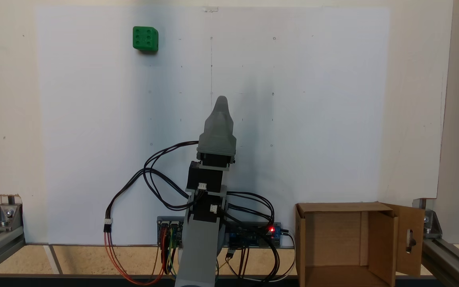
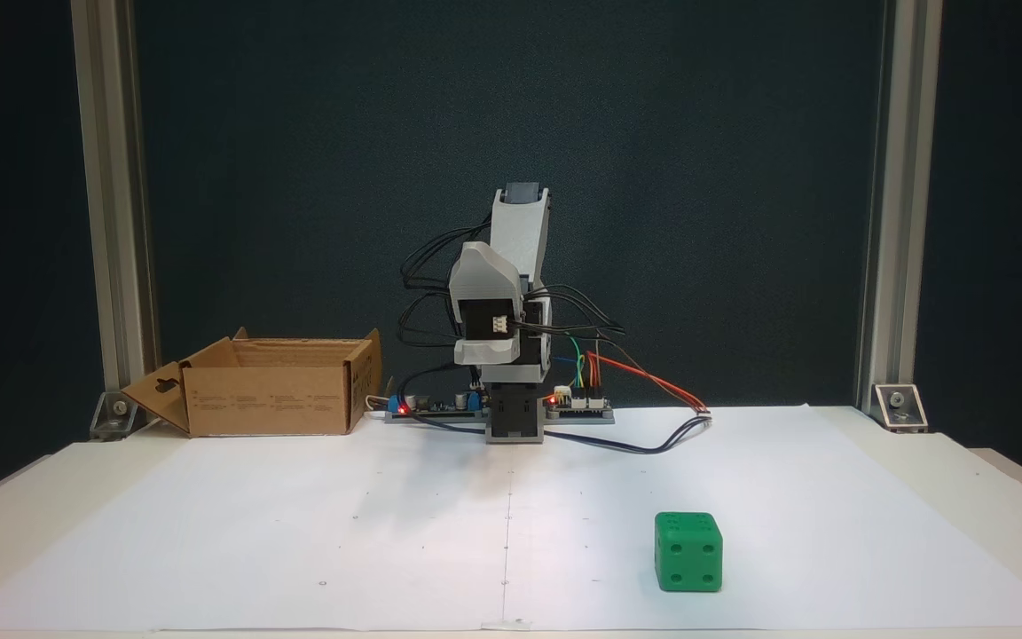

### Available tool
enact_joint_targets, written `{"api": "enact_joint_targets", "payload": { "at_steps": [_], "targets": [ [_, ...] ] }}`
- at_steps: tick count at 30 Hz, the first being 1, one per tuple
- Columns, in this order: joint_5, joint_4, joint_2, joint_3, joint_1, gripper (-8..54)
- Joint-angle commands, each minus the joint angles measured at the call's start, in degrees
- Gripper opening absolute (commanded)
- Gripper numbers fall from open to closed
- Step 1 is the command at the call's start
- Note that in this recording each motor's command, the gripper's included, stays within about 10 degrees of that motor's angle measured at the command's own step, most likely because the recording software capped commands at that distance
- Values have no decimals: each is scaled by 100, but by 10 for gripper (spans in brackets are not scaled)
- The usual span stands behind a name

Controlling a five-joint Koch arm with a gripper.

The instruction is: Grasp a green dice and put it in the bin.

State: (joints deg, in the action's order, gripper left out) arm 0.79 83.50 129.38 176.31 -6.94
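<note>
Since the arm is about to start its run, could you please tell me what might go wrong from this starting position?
1. The green dice sits far out on the white paper sheet, well away from the folded arm, so a long stretch may make the grasp imprecise.
2. The dice has rounded edges and may slip from the jaws.
3. The cardboard box stands beside the base on the opposite side; its raised flaps could catch the dice during the swing across.
</note>
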Motion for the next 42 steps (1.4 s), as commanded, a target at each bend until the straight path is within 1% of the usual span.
{"api": "enact_joint_targets", "payload": {
  "at_steps": [1, 42],
  "targets": [
    [44, 185, 615, 299, 185, 446],
    [44, 158, 615, 299, 229, 439]
  ]
}}
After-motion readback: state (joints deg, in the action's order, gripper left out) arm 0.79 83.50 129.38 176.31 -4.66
